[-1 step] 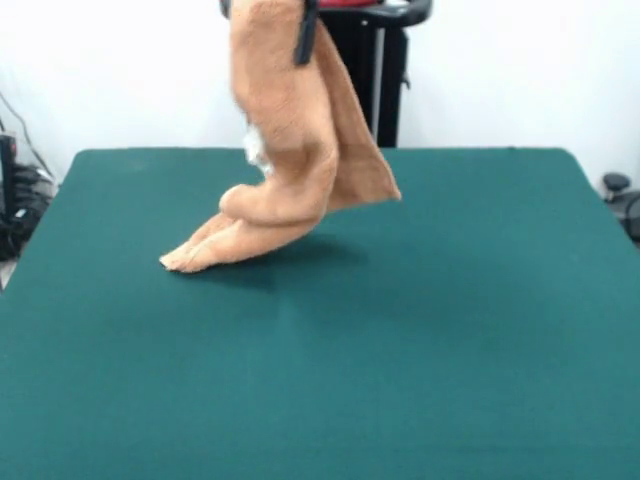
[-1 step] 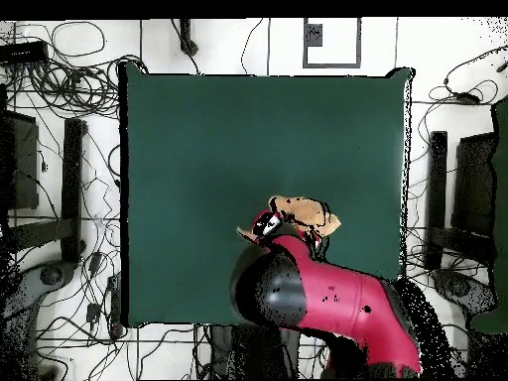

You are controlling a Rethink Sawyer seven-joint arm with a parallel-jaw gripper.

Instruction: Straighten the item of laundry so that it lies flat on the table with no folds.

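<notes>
Orange-tan terry towel [image 1: 290, 150] hangs bunched from the gripper [image 1: 303, 35] above the green table [image 1: 450, 330].

Clamped on the towel's upper part at the 12 o'clock edge of the front view, the gripper shows only as a dark finger pressed against the cloth. The towel droops in thick vertical folds; its lowest end trails toward 8 o'clock and touches the table there, while a flap sticks out toward 3 o'clock, clear of the surface. A small white label peeks out on its left side. From overhead, the red arm [image 2: 337, 298] covers most of the towel [image 2: 303, 211], just below the table's centre, toward 5 o'clock.
</notes>
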